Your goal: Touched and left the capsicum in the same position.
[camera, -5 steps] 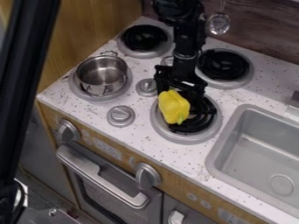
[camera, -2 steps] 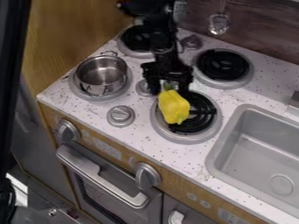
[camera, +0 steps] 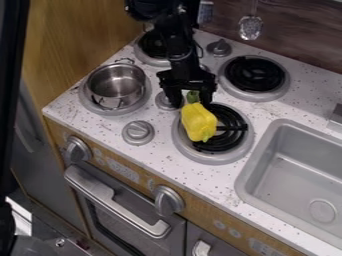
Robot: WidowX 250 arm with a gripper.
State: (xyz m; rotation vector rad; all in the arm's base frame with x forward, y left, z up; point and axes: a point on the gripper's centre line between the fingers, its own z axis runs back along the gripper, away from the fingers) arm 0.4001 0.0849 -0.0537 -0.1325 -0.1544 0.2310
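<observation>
1. Sink basin (camera: 287, 172): one, at 4 o'clock from the yellow capsicum (camera: 198, 122).
2. Toy oven (camera: 123, 212): one, at 7 o'clock, with a long handle (camera: 117, 202).
3. Round burners (camera: 255, 73): four; one under the capsicum, the others at 10, 11 and 1 o'clock from it.
4. Metal saucepan (camera: 115, 82): one, on the 10 o'clock burner.
5. Black two-finger gripper (camera: 192, 103): one, at 12 o'clock from the capsicum, fingers spread apart and pointing toward 6 o'clock.
6. Capsicum: one, resting on its burner at 6 o'clock from the gripper, just beside the fingertips; a green piece shows between the fingers. I cannot tell whether they touch.
7. Hanging utensils: two, a spoon (camera: 250, 27) at 1 o'clock and a spatula (camera: 206, 12) at 12.
8. Front-panel knobs (camera: 168, 201): two. Countertop knobs (camera: 138, 132): at least three.
</observation>
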